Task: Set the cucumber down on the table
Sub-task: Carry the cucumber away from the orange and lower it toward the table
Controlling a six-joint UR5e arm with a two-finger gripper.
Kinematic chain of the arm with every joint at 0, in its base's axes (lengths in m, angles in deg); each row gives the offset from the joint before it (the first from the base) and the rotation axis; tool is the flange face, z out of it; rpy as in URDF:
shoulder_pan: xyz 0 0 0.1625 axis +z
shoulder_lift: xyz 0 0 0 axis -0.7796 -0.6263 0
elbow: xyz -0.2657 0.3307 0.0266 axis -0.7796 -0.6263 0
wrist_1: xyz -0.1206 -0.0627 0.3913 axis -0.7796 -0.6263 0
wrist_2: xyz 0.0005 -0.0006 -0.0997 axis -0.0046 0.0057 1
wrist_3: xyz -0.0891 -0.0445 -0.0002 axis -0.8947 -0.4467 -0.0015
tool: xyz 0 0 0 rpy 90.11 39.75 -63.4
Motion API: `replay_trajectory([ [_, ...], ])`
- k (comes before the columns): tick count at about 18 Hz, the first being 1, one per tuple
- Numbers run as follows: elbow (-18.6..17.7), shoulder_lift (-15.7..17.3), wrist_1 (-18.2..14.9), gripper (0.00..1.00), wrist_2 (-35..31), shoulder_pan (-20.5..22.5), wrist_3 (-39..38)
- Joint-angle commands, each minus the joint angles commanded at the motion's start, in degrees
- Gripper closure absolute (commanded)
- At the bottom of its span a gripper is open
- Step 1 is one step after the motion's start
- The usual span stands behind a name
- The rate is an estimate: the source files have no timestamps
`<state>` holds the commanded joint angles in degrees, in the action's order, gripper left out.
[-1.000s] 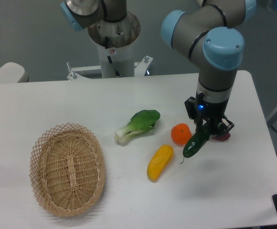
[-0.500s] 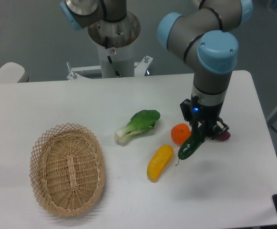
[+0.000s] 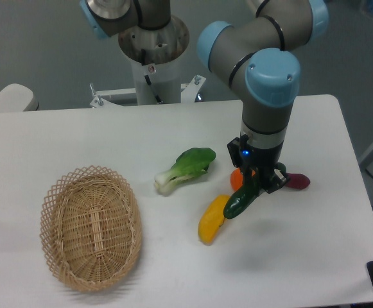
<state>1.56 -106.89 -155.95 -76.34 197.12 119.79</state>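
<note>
The dark green glossy cucumber (image 3: 240, 199) hangs tilted above the white table (image 3: 173, 135), its lower end over the right tip of the yellow oblong vegetable (image 3: 212, 219). My gripper (image 3: 255, 179) is shut on the cucumber's upper end, just right of the table's middle. The arm partly hides the orange fruit (image 3: 236, 179) behind it.
A leafy bok choy (image 3: 185, 169) lies left of the gripper. A dark red vegetable (image 3: 297, 181) sits to its right. An oval wicker basket (image 3: 91, 226) stands at the front left. The robot's base (image 3: 153, 58) rises at the back edge.
The arm has carried the cucumber leftward, from right of the orange fruit to over the yellow vegetable's tip. The dark red vegetable is now uncovered.
</note>
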Motion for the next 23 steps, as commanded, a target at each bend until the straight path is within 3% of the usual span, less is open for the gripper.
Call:
replay_trajectory([
  [5, 0.61, -0.88, 0.7, 0.83, 0.09, 1.14, 0.26],
  [7, 0.62, -2.01, 3.07, 0.83, 0.09, 2.28, 0.96],
  [11, 0.62, -6.41, 10.8, 0.83, 0.09, 3.07, 0.97],
  [19, -0.44, -11.5, 20.55, 0.83, 0.18, 2.55, -2.29],
  [23, 0.17, -15.55, 21.8, 0.83, 0.09, 1.32, 0.78],
])
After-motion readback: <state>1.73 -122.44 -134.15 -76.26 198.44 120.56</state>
